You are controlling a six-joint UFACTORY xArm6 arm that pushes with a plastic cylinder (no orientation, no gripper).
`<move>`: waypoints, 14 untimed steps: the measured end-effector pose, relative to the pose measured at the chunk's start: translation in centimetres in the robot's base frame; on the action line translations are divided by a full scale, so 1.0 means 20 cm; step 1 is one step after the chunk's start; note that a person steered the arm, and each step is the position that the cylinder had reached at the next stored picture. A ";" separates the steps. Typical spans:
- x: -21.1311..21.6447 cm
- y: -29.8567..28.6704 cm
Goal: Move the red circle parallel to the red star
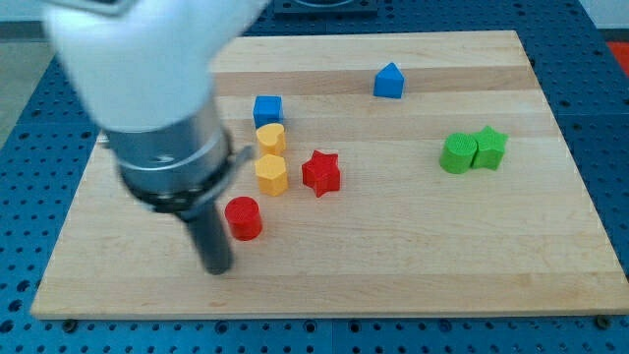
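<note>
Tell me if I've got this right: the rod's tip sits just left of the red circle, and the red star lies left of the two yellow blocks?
Not quite. The camera view shows the red star right of the yellow blocks, not left. My tip is indeed just left of the red circle.

Blocks on the light wooden board [413, 246], eight counted in all.

Red: two. One small red cylinder (circle) block [243, 217]; one red star-shaped block [320, 173].

Yellow: two. One yellow hexagonal block [271, 175]; one yellow block of rounded, heart-like outline [270, 138], exact shape not made out.

Blue: two. One blue cube block [267, 109]; one blue house-shaped, peaked block [389, 82].

Green: two. One rounded green block [456, 154]; one angular green block [489, 147]; exact shapes of both not made out.

Boards: one. Dark rods: one, ending in my tip [217, 269].
</note>
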State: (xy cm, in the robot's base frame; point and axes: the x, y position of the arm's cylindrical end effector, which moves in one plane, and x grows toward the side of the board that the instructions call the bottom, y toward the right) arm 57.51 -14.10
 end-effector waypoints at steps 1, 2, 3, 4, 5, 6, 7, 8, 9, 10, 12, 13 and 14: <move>-0.06 -0.22; -0.20 -0.22; -0.22 -0.15; -0.22 0.03; -0.22 0.25; -0.22 0.43; -0.22 0.60; -0.22 0.76; -0.24 0.86; -0.26 0.87; -0.22 0.79; -0.25 0.76; -0.30 0.76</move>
State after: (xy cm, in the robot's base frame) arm 51.44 1.07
